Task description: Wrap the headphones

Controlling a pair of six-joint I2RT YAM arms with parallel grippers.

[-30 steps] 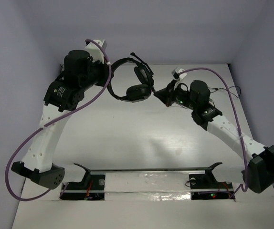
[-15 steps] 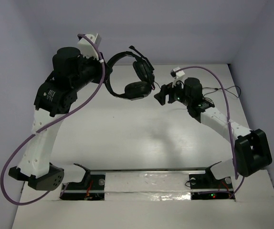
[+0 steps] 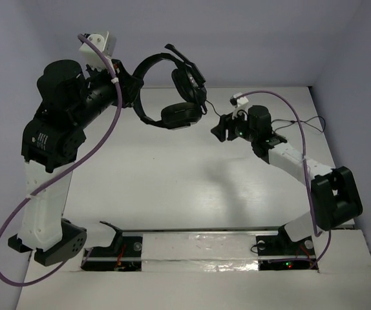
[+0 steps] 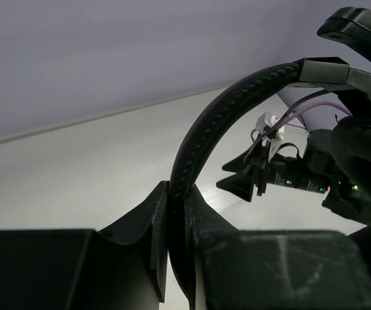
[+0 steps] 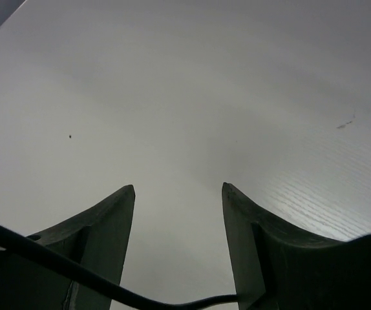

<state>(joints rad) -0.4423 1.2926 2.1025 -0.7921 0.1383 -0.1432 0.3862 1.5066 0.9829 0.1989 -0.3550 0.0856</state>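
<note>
The black headphones (image 3: pixel 172 90) hang in the air at the back of the table (image 3: pixel 172 174), one earcup (image 3: pixel 179 116) low and the other (image 3: pixel 189 81) higher. My left gripper (image 3: pixel 130 87) is shut on the headband (image 4: pixel 237 97), which stands pinched between its fingers (image 4: pixel 147 226). My right gripper (image 3: pixel 219 132) hovers just right of the earcups, apart from them. In the right wrist view its jaws (image 5: pixel 178 187) stand open over bare table. The thin black cable (image 5: pixel 75 274) runs loose across the base of its fingers, not pinched.
Purple robot cables (image 3: pixel 101 142) loop off both arms. A thin black wire (image 3: pixel 311 123) lies at the table's right edge. Two black stands (image 3: pixel 117 236) sit by a rail at the near edge. Walls close in the back and both sides.
My left arm has risen and swung left, carrying the headphones higher. The right gripper has opened and pulled back slightly from the earcups.
</note>
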